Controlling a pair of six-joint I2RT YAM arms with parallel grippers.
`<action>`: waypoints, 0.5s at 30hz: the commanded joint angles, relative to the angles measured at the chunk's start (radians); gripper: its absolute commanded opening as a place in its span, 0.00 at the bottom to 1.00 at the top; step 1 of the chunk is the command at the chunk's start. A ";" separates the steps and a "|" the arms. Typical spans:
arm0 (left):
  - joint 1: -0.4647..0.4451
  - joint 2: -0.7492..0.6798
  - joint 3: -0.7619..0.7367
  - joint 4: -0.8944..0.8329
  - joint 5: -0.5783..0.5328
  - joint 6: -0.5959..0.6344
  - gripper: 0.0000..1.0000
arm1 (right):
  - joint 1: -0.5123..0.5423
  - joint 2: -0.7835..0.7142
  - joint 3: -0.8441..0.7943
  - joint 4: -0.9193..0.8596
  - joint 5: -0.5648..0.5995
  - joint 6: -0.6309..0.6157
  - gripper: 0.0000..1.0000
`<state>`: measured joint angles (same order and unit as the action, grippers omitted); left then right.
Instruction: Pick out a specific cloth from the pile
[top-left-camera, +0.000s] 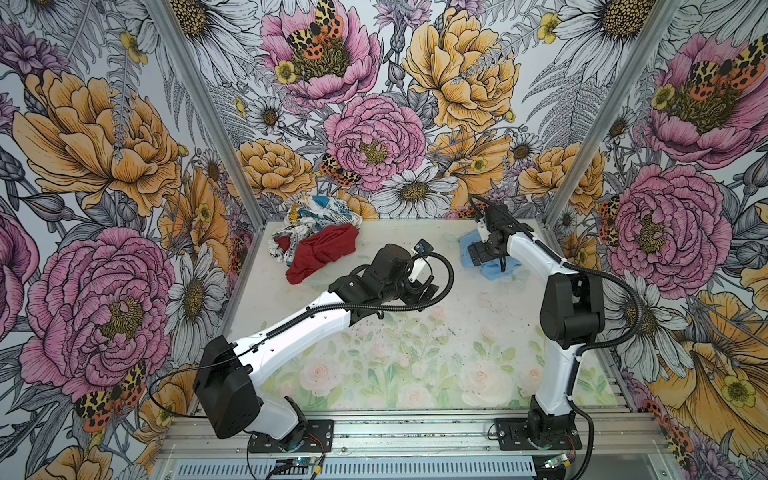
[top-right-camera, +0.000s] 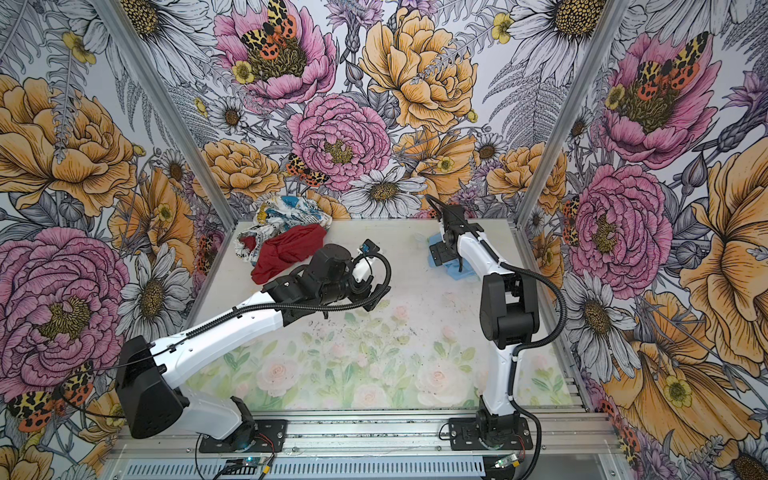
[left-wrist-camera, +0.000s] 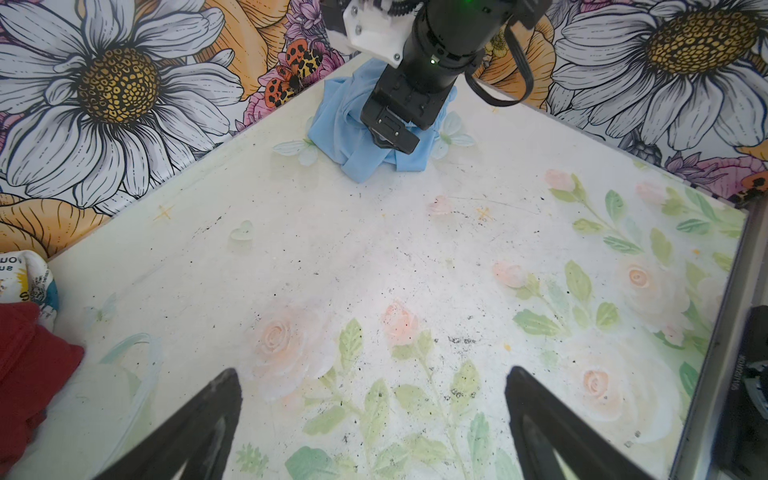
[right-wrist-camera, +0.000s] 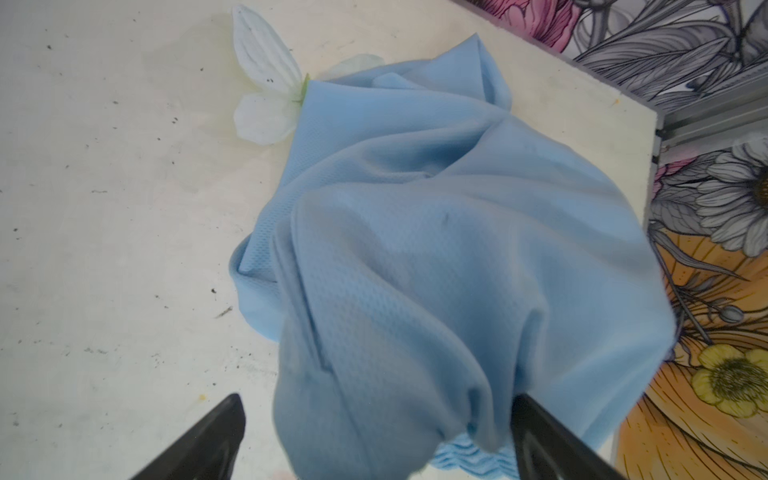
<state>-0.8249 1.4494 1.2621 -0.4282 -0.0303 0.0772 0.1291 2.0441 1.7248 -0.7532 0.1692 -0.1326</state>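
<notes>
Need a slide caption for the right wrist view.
Open right hand over the bunched light blue cloth, by a corner of the table.

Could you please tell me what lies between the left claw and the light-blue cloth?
Only bare printed table, plain in the left wrist view; nothing stands between the left claw and the light-blue cloth.

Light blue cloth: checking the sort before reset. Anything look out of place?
Nothing damaged. The light blue cloth lies crumpled at the far right of the table, apart from the red cloth and printed cloth at far left. One fold seems to rest against a finger of the open right gripper.
</notes>
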 joint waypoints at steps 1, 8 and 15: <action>0.011 -0.022 -0.004 0.017 -0.011 -0.015 0.99 | 0.000 0.111 0.137 -0.102 0.004 0.016 0.99; 0.020 -0.024 -0.014 0.012 -0.011 -0.017 0.99 | -0.002 0.313 0.374 -0.247 0.084 0.070 0.99; 0.030 -0.025 -0.008 0.001 -0.016 -0.015 0.99 | -0.043 0.507 0.700 -0.482 0.095 0.153 0.87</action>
<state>-0.8059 1.4490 1.2621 -0.4290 -0.0341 0.0772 0.1207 2.4962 2.3501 -1.1076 0.2516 -0.0372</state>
